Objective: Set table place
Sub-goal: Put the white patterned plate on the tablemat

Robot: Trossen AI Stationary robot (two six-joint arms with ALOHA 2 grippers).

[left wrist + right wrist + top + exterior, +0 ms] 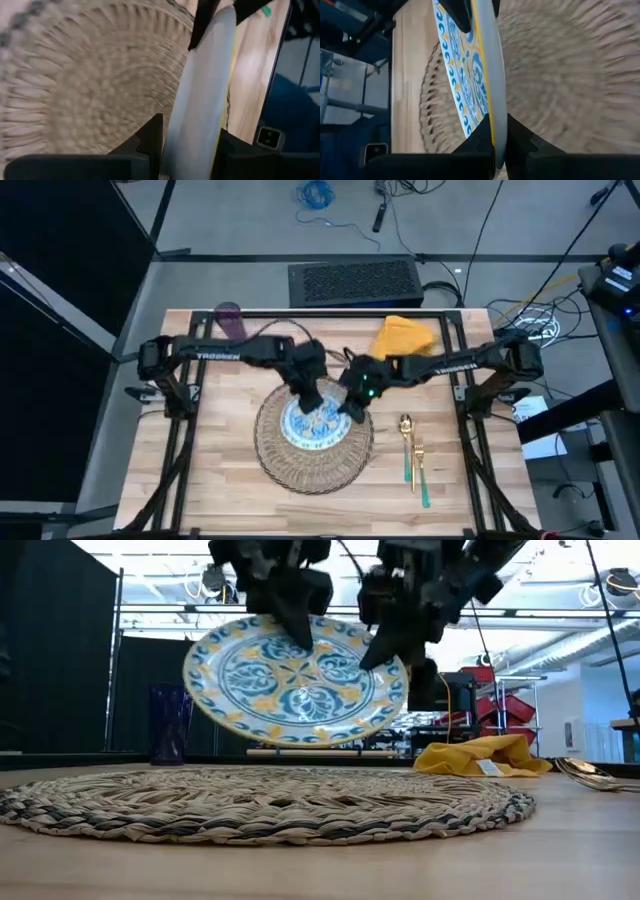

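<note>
A white plate with a teal and yellow pattern (295,680) hangs tilted above the round woven mat (265,802), its patterned face toward the table's near edge. My left gripper (308,398) is shut on the plate's rim on its far-left side. My right gripper (352,408) is shut on the rim on its right side. The mat (313,445) lies flat at the table's middle. A yellow napkin (403,337) lies at the far right, a purple cup (231,320) stands at the far left, and a gold fork and spoon (412,455) lie right of the mat. My left gripper pinches the plate's rim (192,132) between its two fingers, one on the white underside and one on the patterned face. The fingers (295,625) come down from above at the plate's upper edge. The plate is tilted and clear of the mat. My right gripper pinches the plate's rim (496,131) between its two fingers, one on each face. Its fingers (385,645) slant down from above and from the right, onto the upper right edge. The plate hangs tilted below them, clear of the mat.
The black frame's bars run along the table's (220,490) left and right sides. A black box (355,282) stands behind the far edge. Bare wood shows left of the mat and along the near edge.
</note>
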